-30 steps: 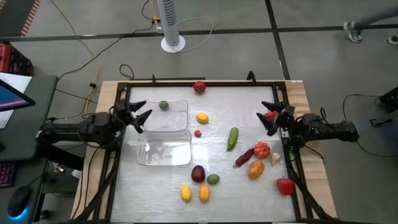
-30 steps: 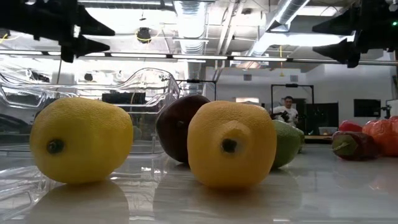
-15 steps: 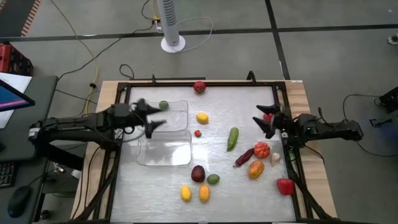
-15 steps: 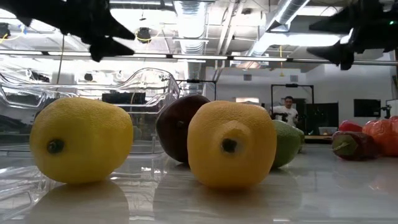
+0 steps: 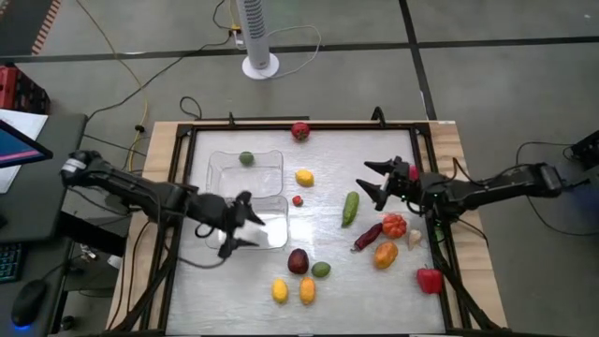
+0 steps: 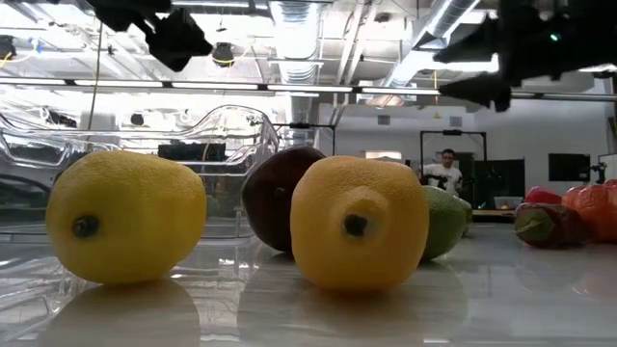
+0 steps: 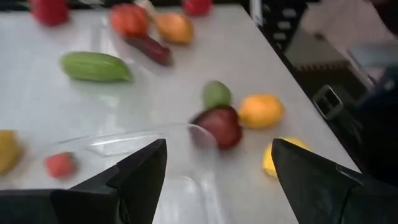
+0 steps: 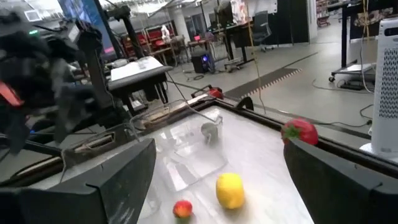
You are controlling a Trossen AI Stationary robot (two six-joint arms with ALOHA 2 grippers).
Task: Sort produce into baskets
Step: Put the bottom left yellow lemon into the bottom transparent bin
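Sorting barely begun: one green piece (image 5: pixel 246 158) sits in the far basket (image 5: pixel 267 178); the near basket (image 5: pixel 267 237) holds nothing. My left gripper (image 5: pixel 245 223) hovers over it, fingers wide, empty. My right gripper (image 5: pixel 372 182), also wide, hangs near the cucumber (image 5: pixel 350 207). Remaining produce lies loose on the table (image 5: pixel 374 290).

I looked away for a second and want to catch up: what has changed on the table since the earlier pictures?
The left gripper swung from the table's left edge out over the near basket, toward the dark purple piece. The right gripper reached inward from the right edge toward the green cucumber. Both are open and hold nothing. The produce and both baskets lie as before.
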